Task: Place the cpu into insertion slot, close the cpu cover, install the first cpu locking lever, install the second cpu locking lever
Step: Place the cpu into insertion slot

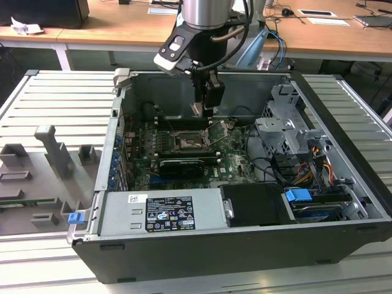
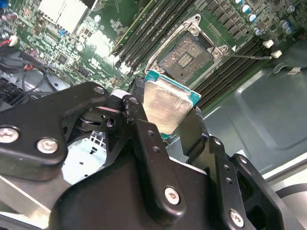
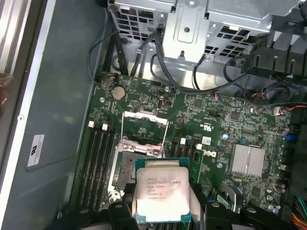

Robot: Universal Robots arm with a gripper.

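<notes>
The exterior view stands outside the open computer case, high and well back, looking down into it, with the arm at twelve o'clock. Both wrist views sit close over the motherboard, looking past the gripper. They share the chip and the socket.
</notes>
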